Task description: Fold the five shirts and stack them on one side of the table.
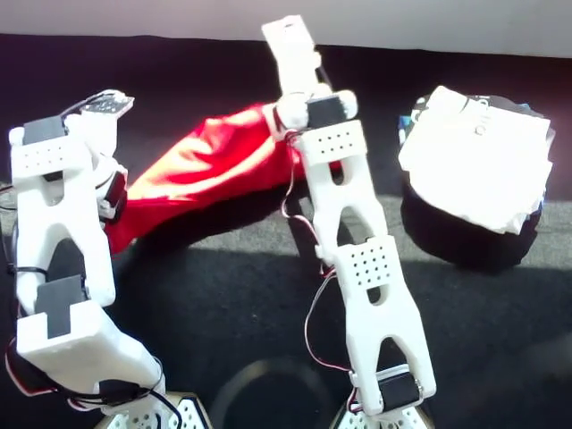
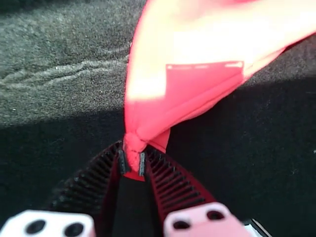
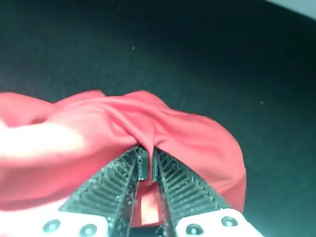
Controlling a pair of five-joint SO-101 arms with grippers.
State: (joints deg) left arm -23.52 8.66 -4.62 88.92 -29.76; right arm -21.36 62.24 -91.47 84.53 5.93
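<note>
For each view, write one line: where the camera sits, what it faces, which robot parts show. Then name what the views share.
High view: fixed above the table, looking down; left arm and right arm, red shirt, folded stack.
Left wrist view: on the left arm, facing along the left gripper, shut on the shirt's end.
Right wrist view: on the right arm, facing along the right gripper, shut on bunched cloth.
Shared: all three show the red shirt.

Red shirt (image 1: pixel 210 161) stretched long and bunched — white-topped shirt stack (image 1: pixel 474 161) well apart.

High view down over table (image 1: pixel 223 295), wrist views close, all share red shirt (image 1: pixel 206 165)
</note>
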